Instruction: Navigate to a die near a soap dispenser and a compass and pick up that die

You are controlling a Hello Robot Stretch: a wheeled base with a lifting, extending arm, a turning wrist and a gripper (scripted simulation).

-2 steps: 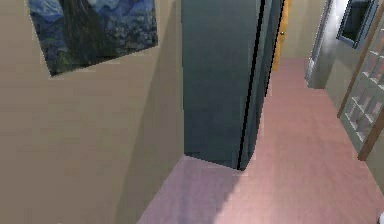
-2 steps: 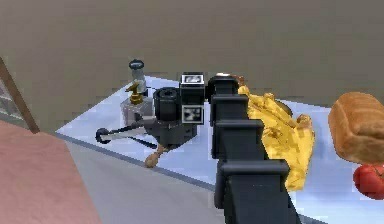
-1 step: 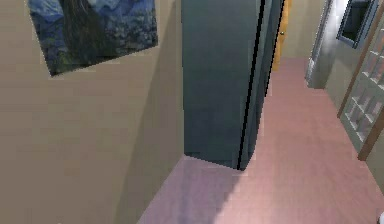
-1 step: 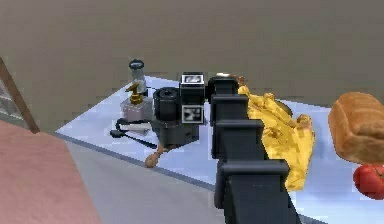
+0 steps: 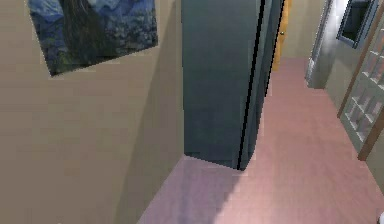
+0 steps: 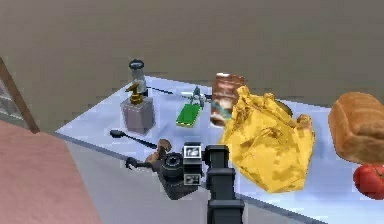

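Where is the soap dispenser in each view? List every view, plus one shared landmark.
Arm side view: the soap dispenser stands on the table, upper left, left of the yellow bag.
Forward view: a painting upper left, a dark cabinet mid-picture.
Shared: the pink floor, at the arm side view's lower left.

Beige walls (image 5: 100,140), pink floor (image 5: 300,150), pale-blue table (image 6: 95,122)

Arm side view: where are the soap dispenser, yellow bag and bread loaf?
Soap dispenser (image 6: 137,108), arm side view, its body.
Yellow bag (image 6: 268,140), arm side view, its middle.
Bread loaf (image 6: 358,125), arm side view, its crust.
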